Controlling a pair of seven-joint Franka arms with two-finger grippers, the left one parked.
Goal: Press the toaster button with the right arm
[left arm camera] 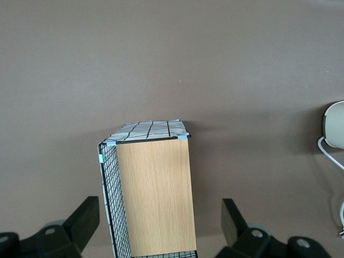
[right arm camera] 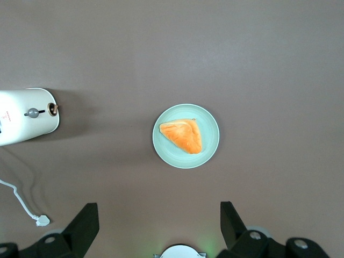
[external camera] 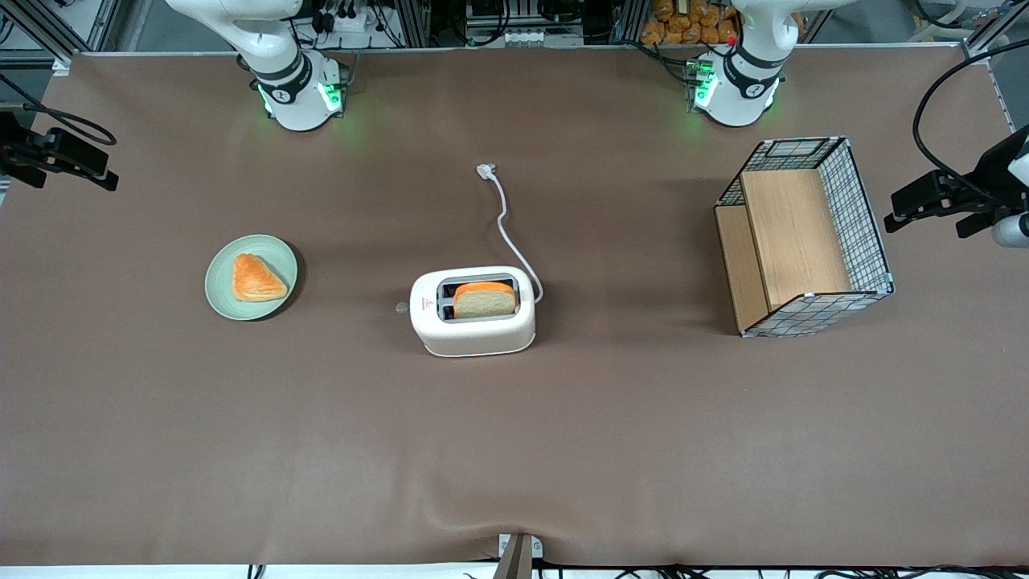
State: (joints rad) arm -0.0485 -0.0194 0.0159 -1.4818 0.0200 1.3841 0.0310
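Observation:
The white toaster [external camera: 473, 312] stands mid-table with a slice of bread [external camera: 485, 299] in one slot. Its small grey button [external camera: 401, 306] sticks out of the narrow logo end, which faces the working arm's end of the table. The right wrist view shows that end of the toaster [right arm camera: 24, 115] and the button [right arm camera: 33, 113] on it. My right arm [external camera: 293, 80] rises out of the front view. Its gripper [right arm camera: 158, 207] is open and empty, high above the table, looking down on a plate, well away from the toaster.
A green plate [external camera: 221, 297] holds an orange pastry [external camera: 257, 278], also seen in the right wrist view [right arm camera: 183, 135], beside the toaster toward the working arm's end. The white cord [external camera: 506, 225] ends in a plug [external camera: 485, 170]. A wire-mesh wooden box [external camera: 804, 237] lies toward the parked arm's end.

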